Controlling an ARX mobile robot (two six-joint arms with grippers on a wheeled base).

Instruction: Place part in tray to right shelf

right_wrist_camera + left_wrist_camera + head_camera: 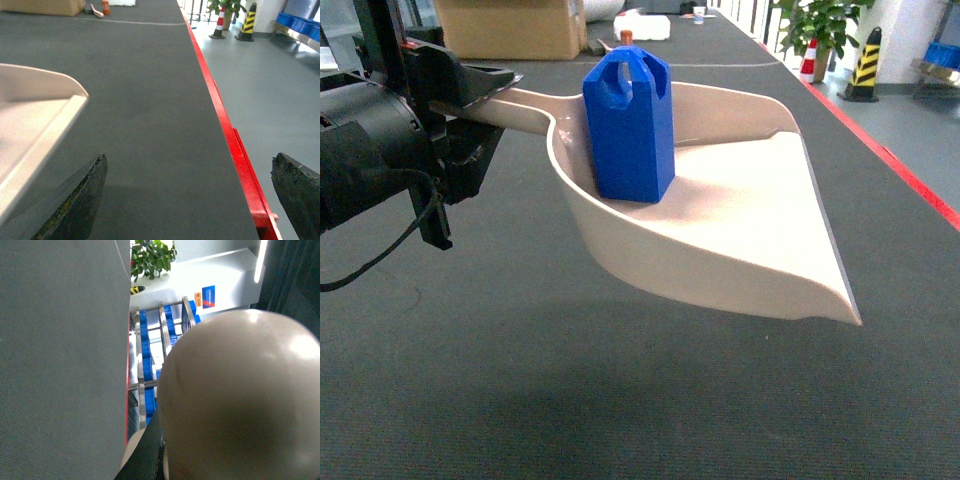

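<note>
Beige plastic tray point(740, 215) is held clear of the dark mat point(620, 400), casting a shadow beneath, with the blue part point(632, 120) standing upright in its deep rear end against the curved wall. The left gripper point(470, 95) is clamped on the tray's long handle at the left of the head view, arm reaching in level from the side.

Risk, as judged: the part is tall on a small base and rests loose. Any tilt toward the flat front lip, or a jolt as the base rolls, could topple it or slide it out the open front. The tray hangs from one end only, so twist in the grasp is a further hazard.

The shelf point(150, 360), a steel rack with blue crates, shows in both wrist views, well apart across the floor, beyond the tray's rounded underside.

The right gripper point(190, 195) is well above the mat beside the tray's lip, fingers point(75, 205) spread wide, holding nothing.
</note>
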